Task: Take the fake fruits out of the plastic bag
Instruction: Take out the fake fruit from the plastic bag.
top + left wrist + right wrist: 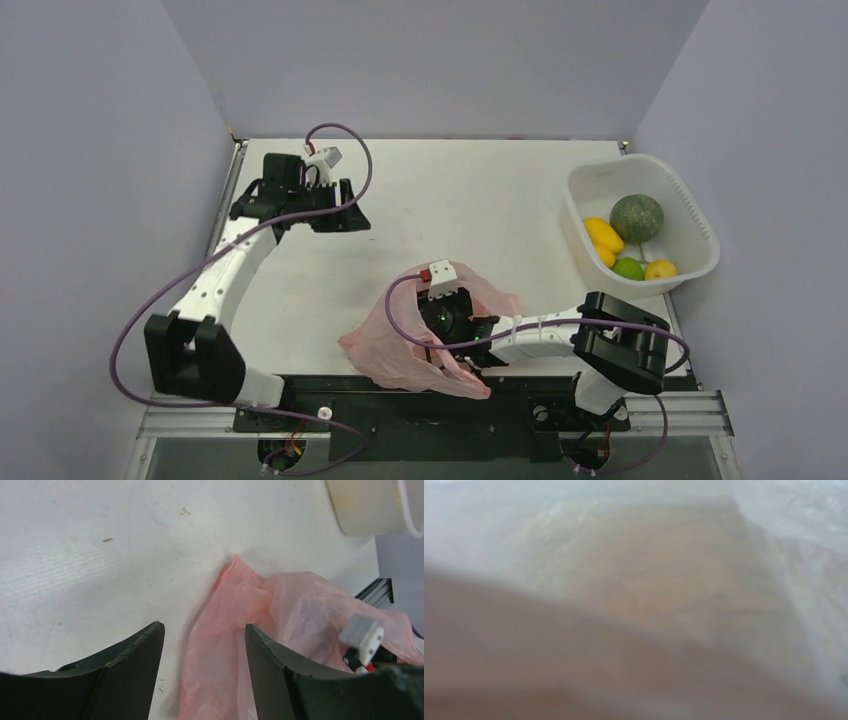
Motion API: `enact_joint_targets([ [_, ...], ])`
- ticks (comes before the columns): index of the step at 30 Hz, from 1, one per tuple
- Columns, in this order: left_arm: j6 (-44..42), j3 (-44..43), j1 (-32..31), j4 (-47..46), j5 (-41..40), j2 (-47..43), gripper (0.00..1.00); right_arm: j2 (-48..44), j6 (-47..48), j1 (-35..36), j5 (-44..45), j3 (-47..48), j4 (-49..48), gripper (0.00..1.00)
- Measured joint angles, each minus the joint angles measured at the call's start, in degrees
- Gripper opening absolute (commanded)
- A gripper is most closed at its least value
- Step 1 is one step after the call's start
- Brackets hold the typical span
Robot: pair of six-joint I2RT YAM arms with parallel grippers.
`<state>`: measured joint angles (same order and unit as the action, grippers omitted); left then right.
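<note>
The thin crinkly pink plastic bag lies midway along the near edge of the white desk, the right gripper inside it. The white rigid plastic tub sits by the far right corner, glossy plastic fake fruits in it. The left gripper hangs near the far left corner.
</note>
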<state>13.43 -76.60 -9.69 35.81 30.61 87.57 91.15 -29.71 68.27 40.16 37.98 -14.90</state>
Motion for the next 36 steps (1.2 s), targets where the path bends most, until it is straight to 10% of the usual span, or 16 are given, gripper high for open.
enact_joint_targets([
  [12, 5.6, 36.7, -2.7, -4.7, 8.5, -46.9, 0.72, -2.9, -2.5, -3.1, -7.7, -0.5, -0.8, 0.05],
  [22, 4.9, 37.5, -28.3, -12.1, 2.4, -39.9, 0.72, -2.9, -4.1, -4.2, -9.7, 0.1, 2.0, 0.05],
  [25, 2.2, 35.8, -30.4, -10.4, -1.5, -33.9, 0.59, -3.6, -4.2, -4.2, -9.9, 0.2, 3.6, 0.05],
  [30, -3.3, 30.7, -30.5, -5.7, -8.1, -25.8, 0.09, -7.1, -4.4, -4.2, -10.2, 0.2, 6.4, 0.05],
  [36, -5.8, 29.6, -26.5, -2.6, -11.9, -21.2, 0.0, -12.9, -3.7, -5.0, -12.6, -0.6, 8.7, 0.06],
])
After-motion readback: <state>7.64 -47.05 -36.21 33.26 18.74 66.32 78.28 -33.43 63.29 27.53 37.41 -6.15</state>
